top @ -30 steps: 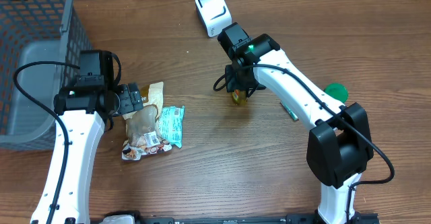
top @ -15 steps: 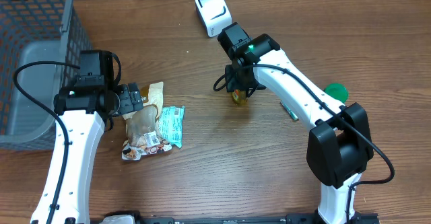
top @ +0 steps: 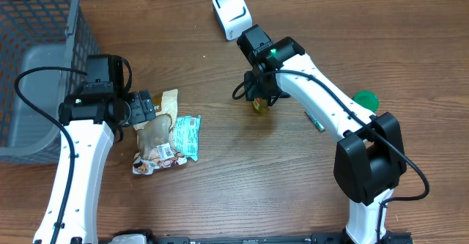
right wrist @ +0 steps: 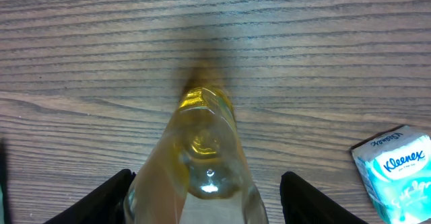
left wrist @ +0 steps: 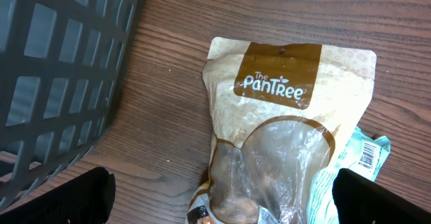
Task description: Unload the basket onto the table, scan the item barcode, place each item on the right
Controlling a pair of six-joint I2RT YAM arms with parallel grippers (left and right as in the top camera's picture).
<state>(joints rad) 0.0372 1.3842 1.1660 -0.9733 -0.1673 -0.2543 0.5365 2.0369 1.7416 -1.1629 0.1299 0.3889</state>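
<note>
The span between the left fingers is taken up by a Pantree pouch; bare wood is left ahead of it. Outside one finger the way is blocked by a grey basket. Between the right fingers a clear bottle is enclosed, with a sliver of wood shown beside one finger. Open table is seen ahead, and a Kleenex pack lies off to one side.

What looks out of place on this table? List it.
Nothing looks spilled or damaged. The snack packs lie heaped: the Pantree pouch overlaps the teal packet, hiding only its edge. A green lid lies alone at the right, apart from the yellowish bottle.
</note>
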